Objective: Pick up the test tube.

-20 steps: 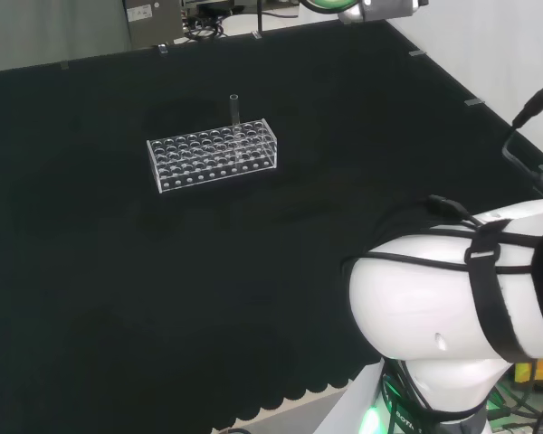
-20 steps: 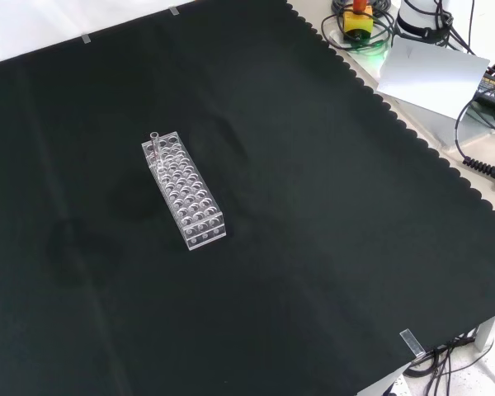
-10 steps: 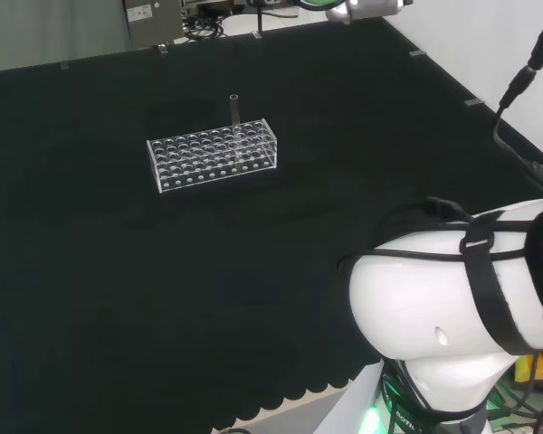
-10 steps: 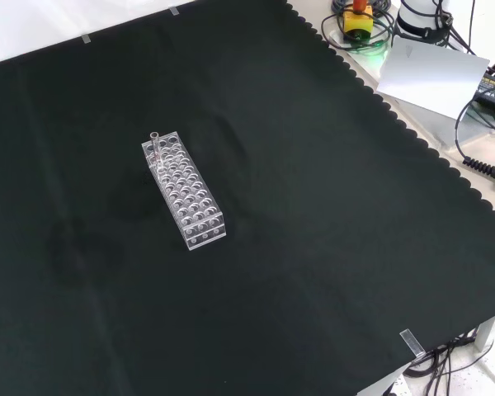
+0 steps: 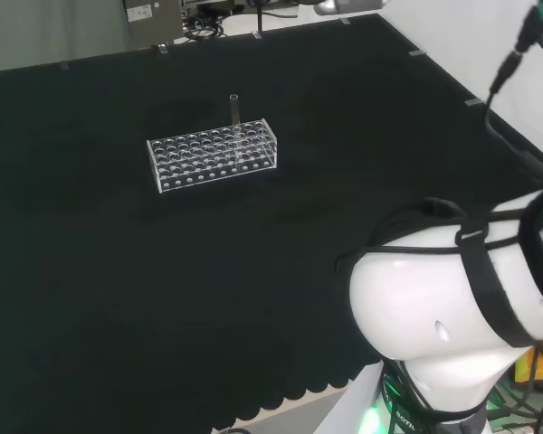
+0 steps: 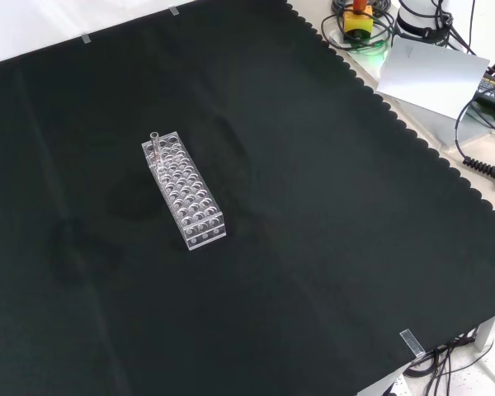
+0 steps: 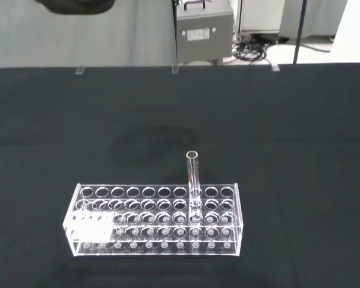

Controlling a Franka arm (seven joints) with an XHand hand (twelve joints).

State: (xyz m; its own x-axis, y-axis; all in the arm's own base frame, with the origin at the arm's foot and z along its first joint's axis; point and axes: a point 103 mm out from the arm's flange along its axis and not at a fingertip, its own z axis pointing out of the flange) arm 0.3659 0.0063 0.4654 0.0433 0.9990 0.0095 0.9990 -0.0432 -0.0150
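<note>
While test tube stands upright in far row of clear rack on tabletop, approach stage only. Hand state: cannot tell. Rec: come from above, pinch exposed top, lift straight up w/o tilting rack.

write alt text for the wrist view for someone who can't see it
A single clear test tube stands upright in a clear rack of many round holes, in the rack's far row, with the other holes looking empty. The rack sits on black cloth, and beyond the cloth's far edge stand a grey box and cables.
</note>
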